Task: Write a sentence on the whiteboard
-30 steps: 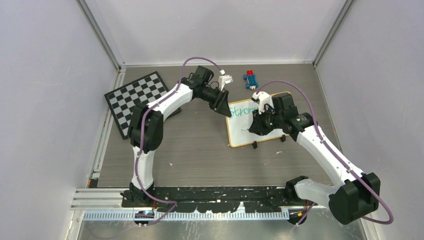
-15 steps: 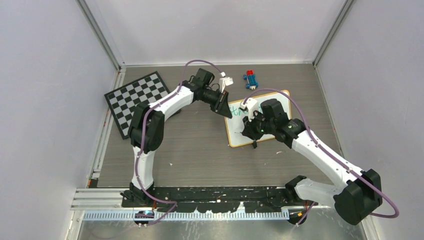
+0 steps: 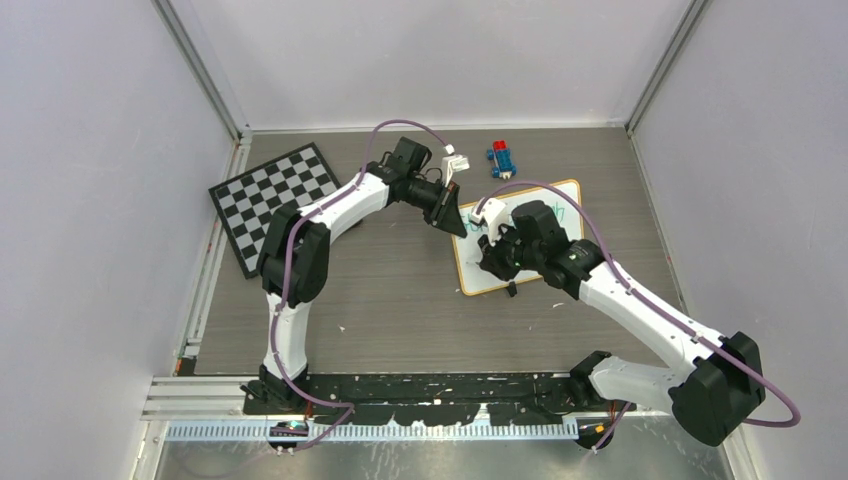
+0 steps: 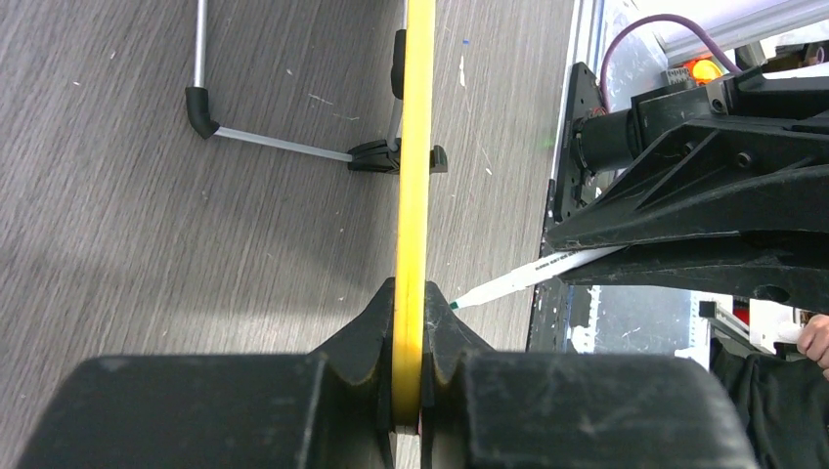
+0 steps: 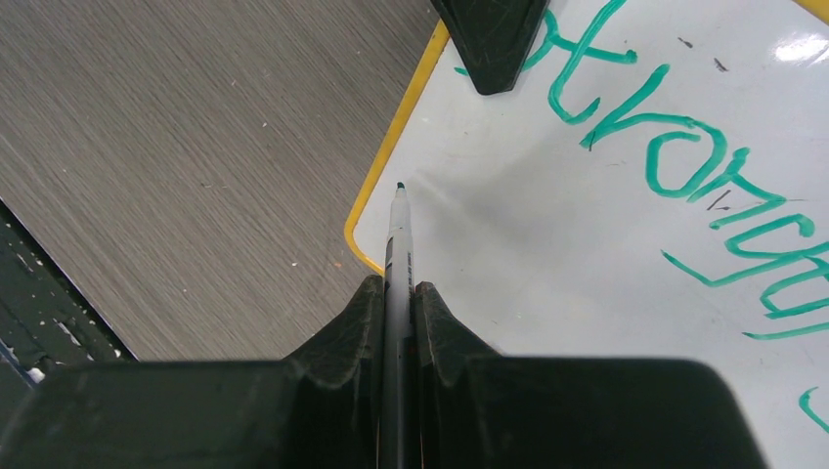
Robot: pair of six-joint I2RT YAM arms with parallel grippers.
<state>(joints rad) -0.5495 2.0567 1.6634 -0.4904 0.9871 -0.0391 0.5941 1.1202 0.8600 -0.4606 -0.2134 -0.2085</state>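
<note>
The whiteboard (image 3: 487, 281) is propped on its stand centre-right in the overhead view, carrying one sentence (image 5: 675, 156) that is beginning "Strong". My left gripper (image 4: 411, 303) is clamping its yellow edge to steady it. My right gripper (image 5: 396, 293) is pinching the one green marker (image 5: 396, 234), its tip sitting at the board's left margin, likely to start a second line.

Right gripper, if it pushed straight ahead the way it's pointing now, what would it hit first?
Probably the whiteboard: the marker in the right gripper aims at bare board near its corner, beside the green writing. Whether the tip already touches is unclear.
</note>
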